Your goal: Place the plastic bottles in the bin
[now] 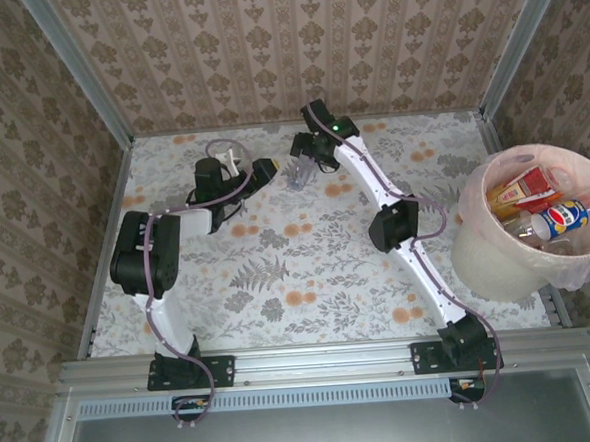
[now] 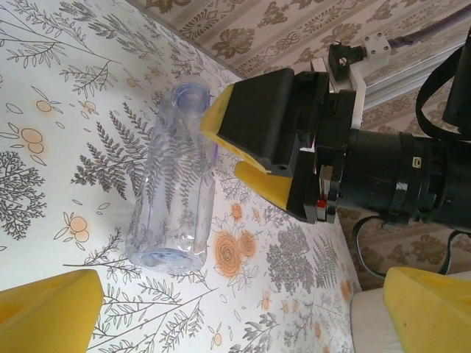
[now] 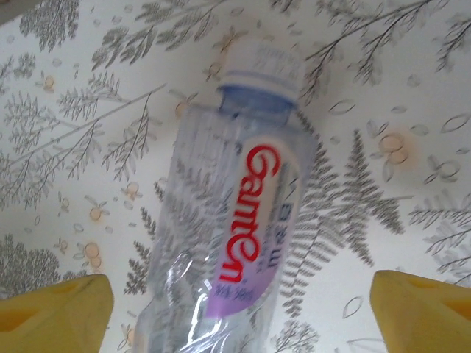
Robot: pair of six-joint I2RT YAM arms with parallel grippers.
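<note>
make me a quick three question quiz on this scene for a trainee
1. True or false: the clear bottle lies on its side on the table.
2. The lettering on its label is: A red, B green, C black.
3. Fill in: the bin stands on the robot's ___ side.

Key: 1 true; 2 A; 3 right.

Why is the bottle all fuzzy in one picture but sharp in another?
Right wrist view: the bottle is very close to the camera, so it looks soft and blurry. Left wrist view: it sits farther off and looks sharper, with crisp edges.
</note>
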